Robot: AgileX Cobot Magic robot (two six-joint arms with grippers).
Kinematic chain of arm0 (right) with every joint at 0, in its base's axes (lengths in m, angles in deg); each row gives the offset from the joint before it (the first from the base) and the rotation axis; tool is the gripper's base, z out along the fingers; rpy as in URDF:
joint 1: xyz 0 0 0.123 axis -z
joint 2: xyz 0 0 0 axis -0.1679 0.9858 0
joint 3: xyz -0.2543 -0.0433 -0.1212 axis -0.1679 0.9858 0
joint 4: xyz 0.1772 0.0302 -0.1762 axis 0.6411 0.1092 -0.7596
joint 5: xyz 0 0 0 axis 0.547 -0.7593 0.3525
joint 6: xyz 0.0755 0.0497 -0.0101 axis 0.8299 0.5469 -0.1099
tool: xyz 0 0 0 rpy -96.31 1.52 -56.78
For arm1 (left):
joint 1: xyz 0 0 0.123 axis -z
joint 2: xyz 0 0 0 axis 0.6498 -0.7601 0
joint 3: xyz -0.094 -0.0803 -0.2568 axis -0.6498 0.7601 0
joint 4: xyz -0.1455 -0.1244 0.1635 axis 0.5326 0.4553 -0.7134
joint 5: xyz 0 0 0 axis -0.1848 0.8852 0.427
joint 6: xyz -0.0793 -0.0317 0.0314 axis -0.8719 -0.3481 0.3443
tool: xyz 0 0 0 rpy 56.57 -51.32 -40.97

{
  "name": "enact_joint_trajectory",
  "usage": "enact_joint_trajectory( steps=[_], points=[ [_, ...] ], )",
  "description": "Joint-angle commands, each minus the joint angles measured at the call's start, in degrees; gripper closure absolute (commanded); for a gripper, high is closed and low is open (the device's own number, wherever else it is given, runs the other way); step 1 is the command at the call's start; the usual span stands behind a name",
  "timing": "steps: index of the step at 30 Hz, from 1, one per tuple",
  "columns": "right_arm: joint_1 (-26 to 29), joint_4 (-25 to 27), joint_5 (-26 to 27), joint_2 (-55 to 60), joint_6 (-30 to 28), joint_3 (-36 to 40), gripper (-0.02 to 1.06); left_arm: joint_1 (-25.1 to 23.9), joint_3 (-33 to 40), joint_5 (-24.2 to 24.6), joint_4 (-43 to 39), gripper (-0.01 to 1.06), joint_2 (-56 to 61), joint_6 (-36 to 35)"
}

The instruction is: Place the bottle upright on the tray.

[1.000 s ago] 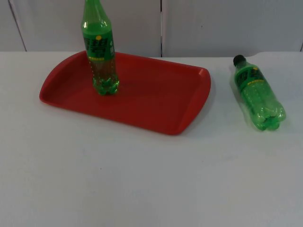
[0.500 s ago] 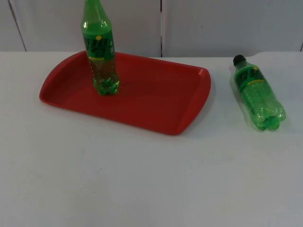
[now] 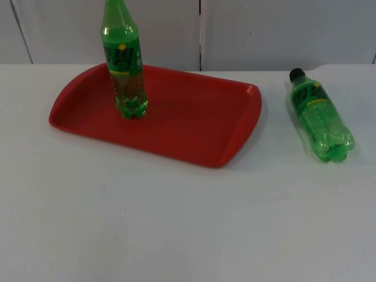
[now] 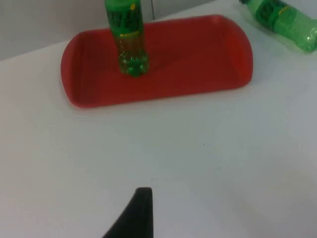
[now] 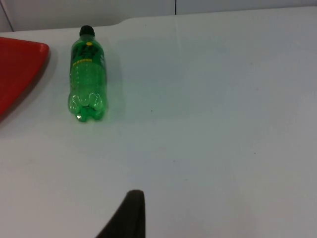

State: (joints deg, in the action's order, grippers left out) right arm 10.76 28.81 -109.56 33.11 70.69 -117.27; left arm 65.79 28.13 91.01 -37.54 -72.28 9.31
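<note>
Currently one green bottle point(image 3: 125, 64) stands upright on the red tray point(image 3: 188, 126), toward the tray's end nearer the left arm's side; its base rests on the tray floor and its neck rises past the grey partition wall point(image 3: 264, 32); a second green bottle point(image 3: 320, 117) lies on its side on the white table point(image 3: 176, 223), apart from the tray, off the tray's end on the right arm's side, black cap point(image 3: 297, 74) pointing toward the wall and base toward the table's front. Seen from the left gripper point(image 4: 134, 218), the tray lies well ahead across bare table, with the standing bottle point(image 4: 127, 37) on it and the lying bottle point(image 4: 285, 22) beyond the tray's far end; one black fingertip shows, so whether this gripper is parted or closed cannot be told. Seen from the right gripper point(image 5: 126, 215), the lying bottle point(image 5: 87, 79) is well ahead, just beside the tray's rounded edge point(image 5: 20, 69) but not touching it; again one fingertip shows, and its state cannot be told; nothing is between the fingers of either gripper.
</note>
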Motion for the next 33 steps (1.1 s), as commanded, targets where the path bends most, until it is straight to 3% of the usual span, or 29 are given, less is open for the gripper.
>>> enact_joint_trajectory(
  steps=[1,33],
  points=[
    [0.32,0.17,0.28,-0.16,-0.25,0.35,0.0,0.4,0.36,-0.17,-0.39,0.0,0.2,-0.53],
    [0.32,0.17,0.28,-0.16,-0.25,0.35,0.0,0.4,0.95,0.26,-0.3,0.0,0.2,-0.87]
  ],
)
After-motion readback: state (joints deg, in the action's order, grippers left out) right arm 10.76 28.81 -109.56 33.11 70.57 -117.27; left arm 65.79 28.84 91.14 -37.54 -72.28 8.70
